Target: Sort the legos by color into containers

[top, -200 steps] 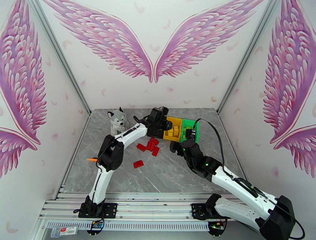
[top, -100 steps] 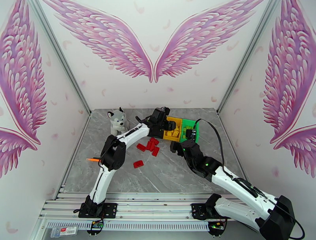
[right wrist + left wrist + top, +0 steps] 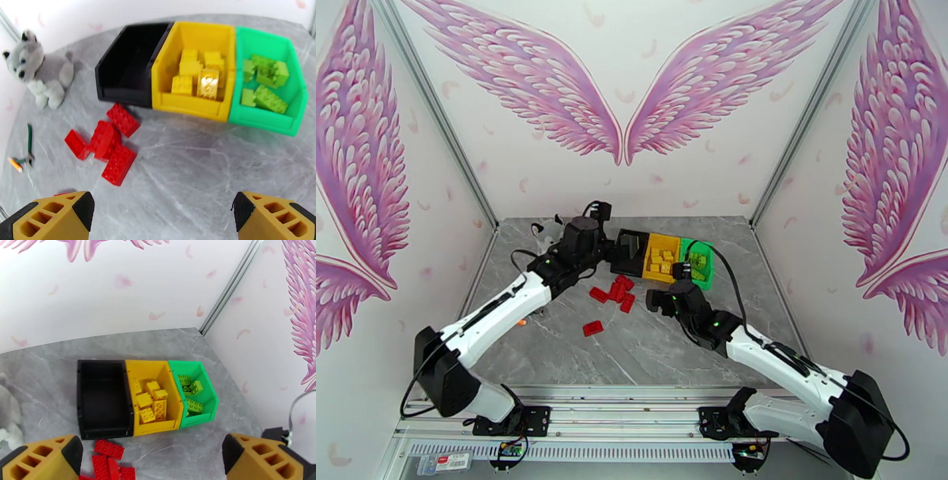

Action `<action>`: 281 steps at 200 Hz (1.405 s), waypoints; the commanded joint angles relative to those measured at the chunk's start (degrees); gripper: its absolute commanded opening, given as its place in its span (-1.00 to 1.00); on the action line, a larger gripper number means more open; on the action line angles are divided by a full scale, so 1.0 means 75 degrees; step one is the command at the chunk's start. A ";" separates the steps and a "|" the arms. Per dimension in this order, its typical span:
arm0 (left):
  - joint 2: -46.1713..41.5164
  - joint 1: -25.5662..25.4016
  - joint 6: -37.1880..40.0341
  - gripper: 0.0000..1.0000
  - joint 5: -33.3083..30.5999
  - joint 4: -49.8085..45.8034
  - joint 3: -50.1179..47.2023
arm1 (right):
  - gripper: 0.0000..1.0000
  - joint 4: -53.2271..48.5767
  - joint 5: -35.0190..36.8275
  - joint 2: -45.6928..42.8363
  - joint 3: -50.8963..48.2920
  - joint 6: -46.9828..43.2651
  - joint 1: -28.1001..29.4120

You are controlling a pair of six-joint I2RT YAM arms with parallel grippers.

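Small red studded plastic legos (image 3: 106,141) clustered just before the black rectangular plastic bin (image 3: 122,67) | left gripper (image 3: 152,455) spread wide, holding nothing | right gripper (image 3: 162,215) the same

top: high, rear | wrists: nearer, probably angled down, sharing containers (image 3: 154,428)

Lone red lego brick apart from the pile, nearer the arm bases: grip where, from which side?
Grip the lone red brick across its two long side walls, coming straight down. It lies flat on the table, so the sides are its only parallel faces, and the bare surface around it leaves room for both fingers. The open right claw looks nearer.
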 commanded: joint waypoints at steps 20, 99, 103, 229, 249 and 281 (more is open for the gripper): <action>-0.1434 0.0006 0.0105 0.97 -0.1115 0.0016 -0.2067 | 0.97 0.0171 -0.1436 0.1598 0.1028 -0.0552 0.0489; -0.3592 0.1680 -0.0636 0.98 -0.0797 0.0638 -0.5005 | 0.76 -0.0493 -0.1251 0.4093 0.2696 -0.1588 0.1961; -0.3581 0.1861 -0.0722 0.98 -0.0594 0.0737 -0.5094 | 0.74 -0.0551 -0.1190 0.4179 0.2766 -0.1646 0.2012; -0.2820 0.4309 -0.1988 0.97 0.1648 0.2294 -0.6282 | 0.72 -0.1571 -0.0322 0.6029 0.4047 -0.2625 0.2843; -0.3016 0.4365 -0.1969 0.98 0.1595 0.2250 -0.6308 | 0.72 -0.1573 -0.0220 0.6178 0.4175 -0.2672 0.2852; -0.3129 0.4401 -0.1949 0.97 0.1476 0.2225 -0.6316 | 0.70 -0.1841 -0.0014 0.6686 0.4795 -0.2792 0.2850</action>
